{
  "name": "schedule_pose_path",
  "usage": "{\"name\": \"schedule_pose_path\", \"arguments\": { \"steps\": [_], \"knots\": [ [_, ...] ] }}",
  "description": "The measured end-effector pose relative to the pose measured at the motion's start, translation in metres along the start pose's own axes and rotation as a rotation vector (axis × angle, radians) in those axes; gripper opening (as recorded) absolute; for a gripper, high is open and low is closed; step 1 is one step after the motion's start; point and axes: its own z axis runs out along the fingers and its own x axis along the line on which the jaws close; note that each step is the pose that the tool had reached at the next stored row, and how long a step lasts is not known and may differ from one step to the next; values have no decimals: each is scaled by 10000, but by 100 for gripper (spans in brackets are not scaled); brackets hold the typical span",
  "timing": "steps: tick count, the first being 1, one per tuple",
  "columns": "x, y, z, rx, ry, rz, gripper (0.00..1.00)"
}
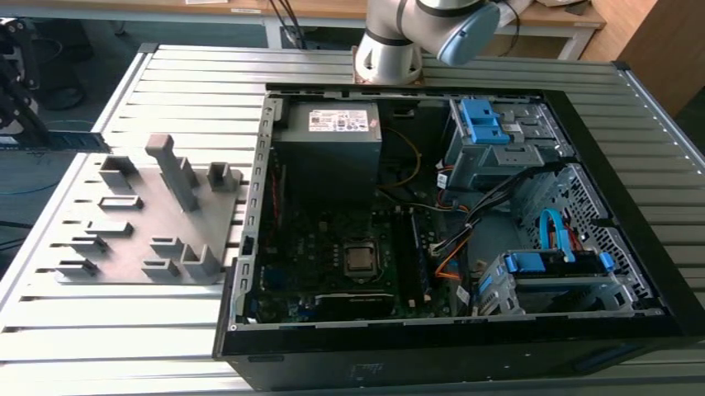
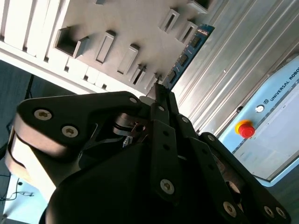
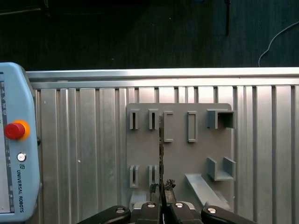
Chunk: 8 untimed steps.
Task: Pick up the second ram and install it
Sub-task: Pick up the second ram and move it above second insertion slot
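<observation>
The second ram (image 2: 187, 51), a slim dark blue-green stick with dark chips, is clamped near its middle between my gripper's fingers. My gripper (image 2: 160, 91) is shut on it. In the first wrist view the ram (image 3: 161, 149) appears edge-on as a thin dark line running out from the gripper (image 3: 161, 187) over the grey fixture plate (image 3: 180, 154). At the exterior view's left edge, the gripper (image 1: 36, 132) holds the ram (image 1: 68, 142) in the air, beside the fixture plate (image 1: 144, 239) and clear of its blocks.
The open computer case (image 1: 463, 330) lies on the slatted metal table (image 1: 187, 91), with its motherboard (image 1: 352, 247) exposed on the exterior view's right of the fixture. The arm's base (image 1: 388, 58) stands behind the case. A pale blue teach pendant (image 3: 14, 140) lies beside the fixture.
</observation>
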Motion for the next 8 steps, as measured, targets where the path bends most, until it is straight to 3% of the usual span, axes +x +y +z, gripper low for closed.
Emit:
{"name": "schedule_pose_path", "arguments": {
  "steps": [2,3,5,6,8],
  "knots": [
    [0,-1,-16,-5,-94,1,14],
    [0,-1,-17,-9,-232,5,14],
    [0,-1,-16,-21,-579,14,14],
    [0,-1,-19,-22,-698,17,14],
    [-1,-1,-32,-24,-705,18,14]
  ]
}}
